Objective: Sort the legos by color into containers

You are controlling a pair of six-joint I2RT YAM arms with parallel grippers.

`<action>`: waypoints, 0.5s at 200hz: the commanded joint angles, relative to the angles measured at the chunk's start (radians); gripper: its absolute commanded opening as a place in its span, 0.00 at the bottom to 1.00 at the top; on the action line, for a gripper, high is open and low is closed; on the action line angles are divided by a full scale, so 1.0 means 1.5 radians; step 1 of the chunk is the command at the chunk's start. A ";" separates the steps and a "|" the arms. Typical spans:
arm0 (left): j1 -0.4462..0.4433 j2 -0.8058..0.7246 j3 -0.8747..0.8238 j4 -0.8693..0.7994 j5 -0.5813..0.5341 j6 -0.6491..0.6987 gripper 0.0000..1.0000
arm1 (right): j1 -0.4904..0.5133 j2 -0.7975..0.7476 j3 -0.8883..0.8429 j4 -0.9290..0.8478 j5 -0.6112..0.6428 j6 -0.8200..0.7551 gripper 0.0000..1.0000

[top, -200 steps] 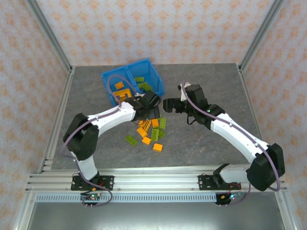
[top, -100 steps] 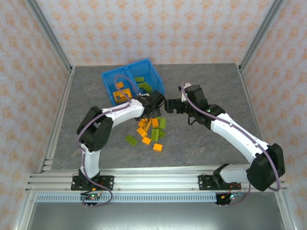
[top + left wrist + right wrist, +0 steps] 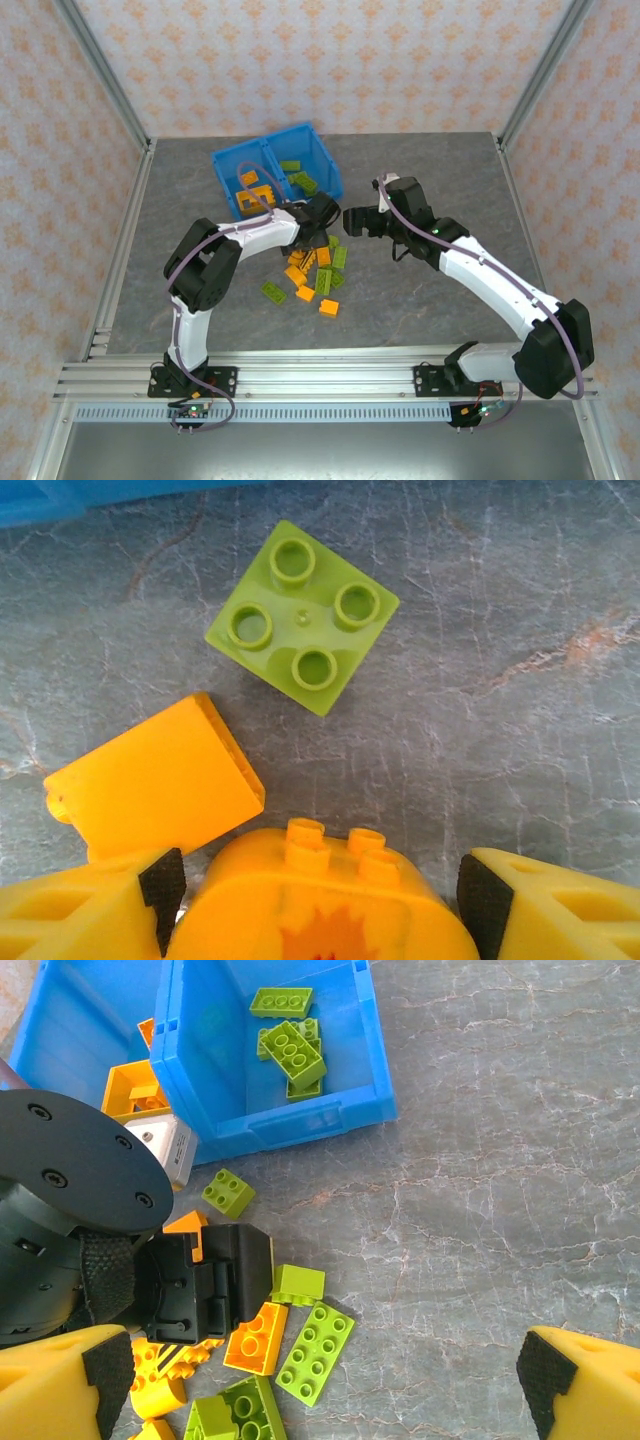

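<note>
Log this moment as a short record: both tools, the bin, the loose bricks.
left tool: low over the loose bricks, fingers either side of an orange brick; grip not clear
right tool: open, empty, above the table
blue bin: one compartment holds green bricks, the other orange bricks
loose bricks: orange and green mixed, on the table in front of the bin
sorting: not finished

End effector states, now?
Left end effector: straddling an orange brick; grip cannot be told.
Right end effector: open, empty.
</note>
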 commanded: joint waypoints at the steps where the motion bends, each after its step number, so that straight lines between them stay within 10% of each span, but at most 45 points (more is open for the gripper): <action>1: 0.000 -0.002 -0.024 0.006 0.007 -0.009 0.75 | 0.002 -0.012 0.004 -0.010 0.006 0.010 0.99; 100: 0.001 -0.044 -0.021 -0.012 -0.009 0.008 0.56 | 0.002 -0.015 0.007 -0.016 0.010 0.029 0.99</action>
